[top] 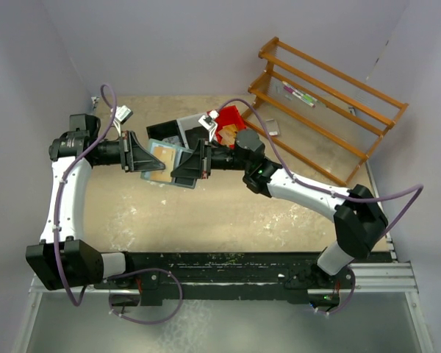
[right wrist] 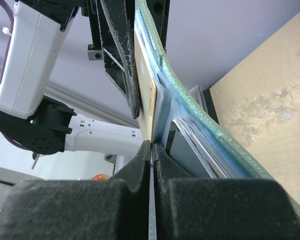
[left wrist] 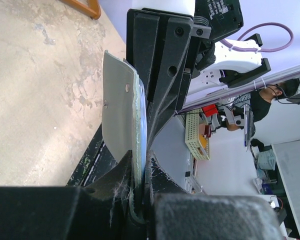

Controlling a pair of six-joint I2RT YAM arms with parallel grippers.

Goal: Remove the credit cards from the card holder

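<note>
The card holder (top: 178, 175), pale mint-green and open, hangs above the table between my two grippers. My left gripper (top: 148, 163) is shut on its left edge; the left wrist view shows its cover (left wrist: 121, 115) and a clear page pinched in that gripper (left wrist: 142, 170). My right gripper (top: 185, 170) is shut on the thin edge of a tan-orange credit card (right wrist: 147, 95), (top: 162, 156), where it meets a clear pocket page, seen at the gripper (right wrist: 151, 150) in its wrist view. Grey-white credit cards (right wrist: 190, 150) sit in pockets against the green cover (right wrist: 200, 120).
A wooden rack (top: 331, 95) stands at the back right. A red bin (top: 230, 121) and a black bin (top: 178, 131) sit behind the grippers. A small silver device (top: 273, 129) lies by the rack. Walls close in on the left and back.
</note>
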